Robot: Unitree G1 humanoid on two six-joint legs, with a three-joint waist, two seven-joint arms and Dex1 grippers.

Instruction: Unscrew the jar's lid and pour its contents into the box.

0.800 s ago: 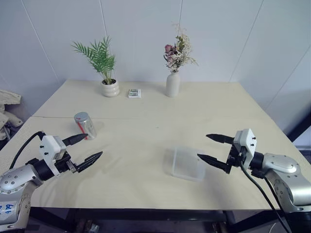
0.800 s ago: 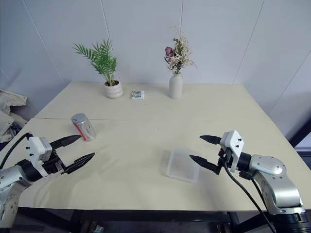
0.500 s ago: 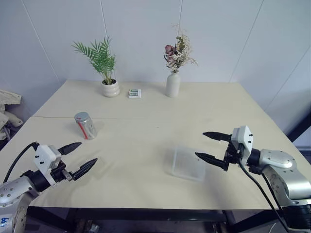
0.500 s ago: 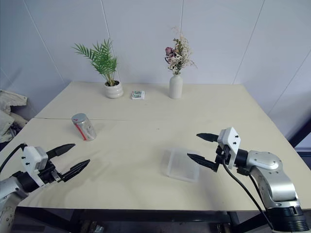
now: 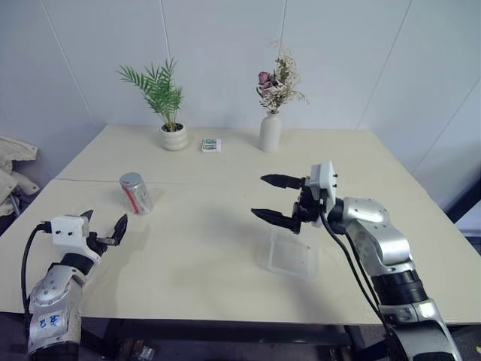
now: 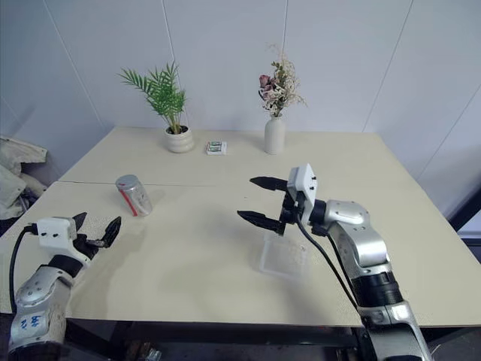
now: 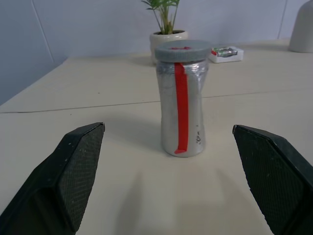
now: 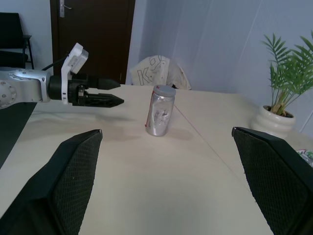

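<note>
Tabletop (image 5: 210,248): jar (image 5: 136,193) beyond left end effector (image 5: 104,226)

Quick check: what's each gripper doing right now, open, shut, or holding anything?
Left gripper: open, holding nothing, aimed at the shiny silver metal jar.
Right gripper: open, holding nothing.

Silver arm shells w/ black joints, white wrist cam blocks, black textured fingers (image 7: 78,171), black cables, blue scribble on left forearm.
</note>
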